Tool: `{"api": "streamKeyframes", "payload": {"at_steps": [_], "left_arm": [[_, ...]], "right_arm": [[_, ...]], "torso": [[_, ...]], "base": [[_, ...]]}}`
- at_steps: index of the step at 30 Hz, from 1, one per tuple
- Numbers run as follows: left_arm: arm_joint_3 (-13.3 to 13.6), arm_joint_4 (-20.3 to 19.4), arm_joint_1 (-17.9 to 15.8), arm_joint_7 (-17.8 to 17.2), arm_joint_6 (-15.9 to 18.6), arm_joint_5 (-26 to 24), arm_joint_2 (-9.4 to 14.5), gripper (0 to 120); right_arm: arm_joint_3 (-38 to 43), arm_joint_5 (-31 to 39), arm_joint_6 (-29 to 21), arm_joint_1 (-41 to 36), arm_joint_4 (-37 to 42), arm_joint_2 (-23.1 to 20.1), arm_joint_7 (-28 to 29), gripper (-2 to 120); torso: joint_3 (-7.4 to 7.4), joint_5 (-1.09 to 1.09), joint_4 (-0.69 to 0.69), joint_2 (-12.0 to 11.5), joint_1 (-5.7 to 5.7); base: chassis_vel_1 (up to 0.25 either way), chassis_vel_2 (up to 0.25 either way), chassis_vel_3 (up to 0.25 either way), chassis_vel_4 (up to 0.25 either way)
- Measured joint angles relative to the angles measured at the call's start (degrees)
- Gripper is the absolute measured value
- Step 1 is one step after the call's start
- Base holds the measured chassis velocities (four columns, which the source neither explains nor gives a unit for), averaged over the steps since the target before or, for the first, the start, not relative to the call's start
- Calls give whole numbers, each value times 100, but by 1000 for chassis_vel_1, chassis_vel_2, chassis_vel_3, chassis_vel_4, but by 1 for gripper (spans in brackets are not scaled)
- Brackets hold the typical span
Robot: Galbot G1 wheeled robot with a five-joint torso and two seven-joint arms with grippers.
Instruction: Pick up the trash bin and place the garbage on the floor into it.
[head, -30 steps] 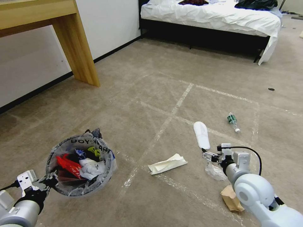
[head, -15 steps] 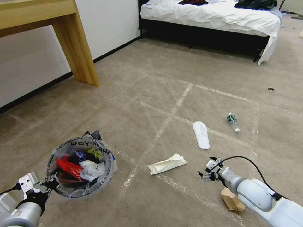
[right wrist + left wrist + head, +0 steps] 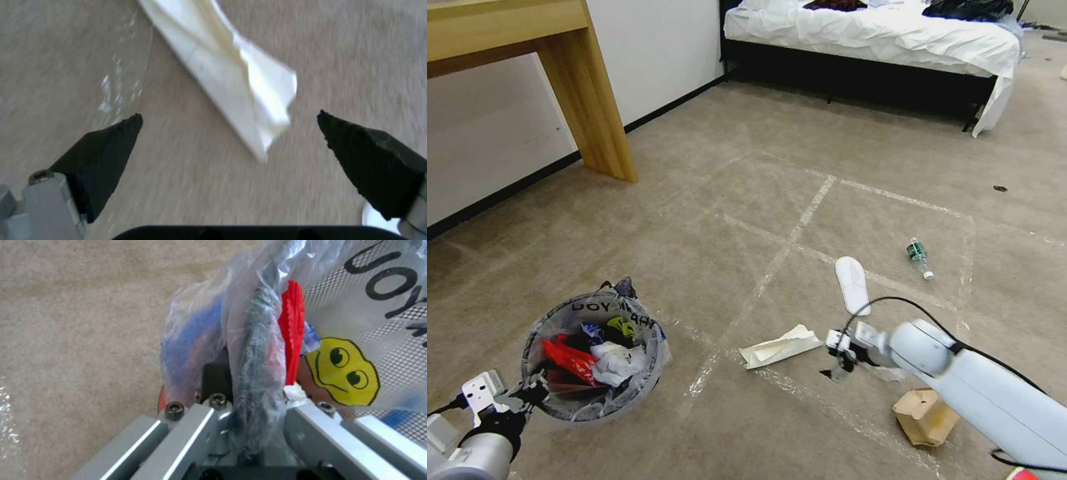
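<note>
The trash bin (image 3: 642, 370) is round, lined with a clear bag bearing black letters, and holds red and white litter. My left gripper (image 3: 532, 390) is shut on its near rim at the lower left. In the left wrist view my left gripper (image 3: 256, 400) pinches the bagged trash bin rim (image 3: 260, 340) beside a yellow face mark. My right gripper (image 3: 835, 368) hangs open just right of a folded white tissue (image 3: 780, 345). In the right wrist view that white tissue (image 3: 222, 66) lies ahead of my open right gripper (image 3: 229, 121), untouched.
Other garbage on the carpet: a white slipper sole (image 3: 852, 283), a green-labelled bottle (image 3: 919, 257), a tan paper bag (image 3: 924, 417) and clear plastic (image 3: 890, 373) by my right arm. A wooden table leg (image 3: 590, 113) stands far left, a bed (image 3: 867, 40) at the back.
My right arm has swung left, from beside the slipper sole and clear plastic to just right of the white tissue. The bin in my left gripper has shifted slightly nearer.
</note>
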Motion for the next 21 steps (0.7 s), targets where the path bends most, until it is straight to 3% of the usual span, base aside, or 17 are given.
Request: {"api": "streamKeyframes", "payload": {"at_steps": [9, 14, 21], "left_arm": [[-25, 53, -1, -3, -17, 93, -100, 1], [-67, 57, 27, -3, -44, 132, -156, 1], [-93, 107, 2, -1, -67, 159, -184, 1]], "right_arm": [[-563, 39, 543, 455, -814, 524, 11, 100], [-775, -39, 1295, 678, -1929, 985, 21, 100], [-777, -133, 1730, 790, -2708, 1266, 40, 100]], "torso": [[0, 0, -1, 0, 0], [0, 2, 0, 0, 0], [0, 0, -1, 0, 0]], "base": [[0, 0, 0, 0], [0, 0, 0, 0], [0, 0, 0, 0]]}}
